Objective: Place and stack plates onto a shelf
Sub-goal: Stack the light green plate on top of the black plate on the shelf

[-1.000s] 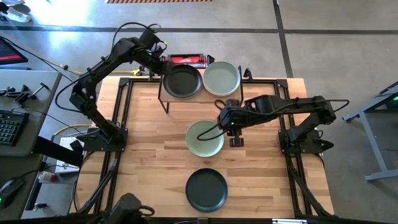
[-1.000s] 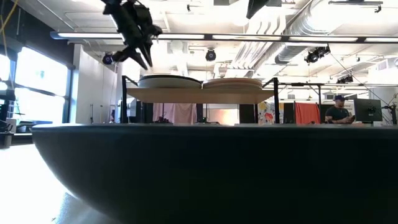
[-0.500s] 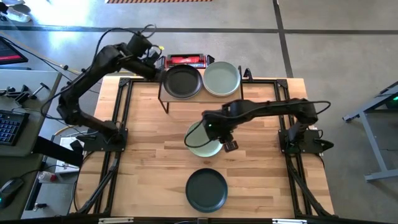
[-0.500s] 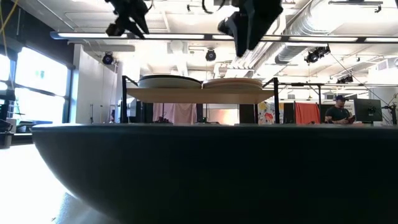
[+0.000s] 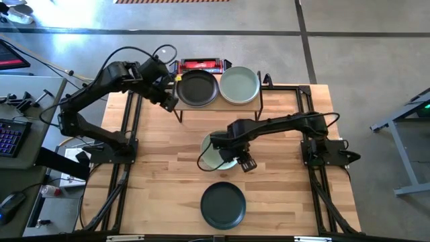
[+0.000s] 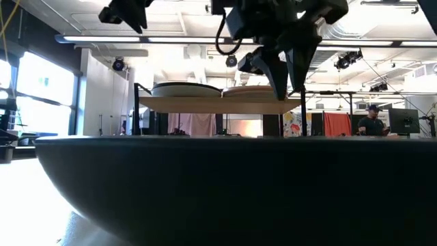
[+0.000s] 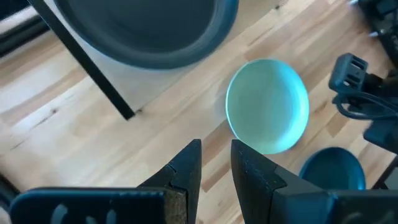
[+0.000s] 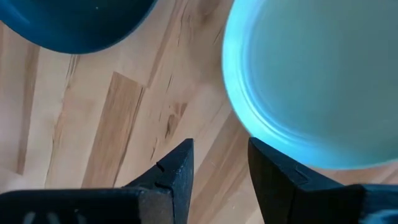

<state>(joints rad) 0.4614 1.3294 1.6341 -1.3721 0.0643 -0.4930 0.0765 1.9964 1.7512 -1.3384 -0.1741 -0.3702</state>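
**Table and shelf, mid-task**

Butcher-block tabletop (image 5: 161,168) sits on a grey concrete floor; the low view shows ceiling ducts and a person at a far desk. My left gripper (image 5: 169,102) hovers beside the shelf (image 5: 180,107), fingers a narrow gap apart, empty. On the shelf: black plate (image 5: 197,88), green plate (image 5: 239,85). My right gripper (image 5: 240,156), slightly parted, is at the edge of the table's sage plate (image 5: 209,158). Another black plate (image 5: 223,205) lies nearer the front.

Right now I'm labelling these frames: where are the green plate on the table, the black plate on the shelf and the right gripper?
green plate on the table (image 7: 268,104), left wrist view, centre of its bowl.
black plate on the shelf (image 5: 197,88), high view, its middle.
right gripper (image 8: 221,163), right wrist view, midway between fingertips.
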